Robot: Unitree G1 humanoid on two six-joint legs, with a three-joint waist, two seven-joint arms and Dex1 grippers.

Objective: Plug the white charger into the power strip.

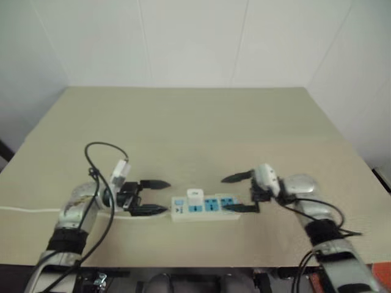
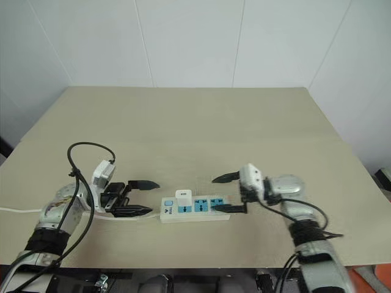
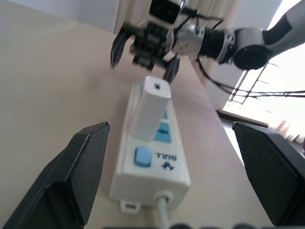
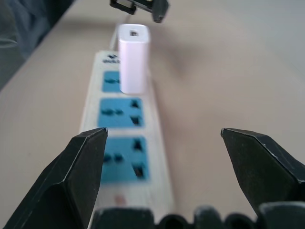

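We have a broad tan surface (image 1: 195,122) in front of us, and near its front edge lies the power strip (image 1: 205,208), a flat white bar with blue sockets in a row and a thin white cord (image 1: 24,210) trailing off to our left. The left end effector (image 1: 154,196) sits just beside the strip's switch end, and the right end effector (image 1: 239,193) just beside the other end; both point inward at each other with their black fingers spread wide apart and nothing between them.

The white charger (image 1: 195,198) stands upright in the socket nearest the switch, and in the right wrist view its base meets the blue socket face with no gap that we can make out. We judge the plugging itself to be done, so the step in hand is letting go and clearing away.

To do that well, we should keep both sets of fingers wide and draw each arm straight outward and up, away from the strip's ends. Our right lower finger lies close over the last socket, so we lift before we swing. On the left, we mind the cord, since catching it would drag the strip and could tilt the charger. We cannot tell how firmly the prongs are seated.
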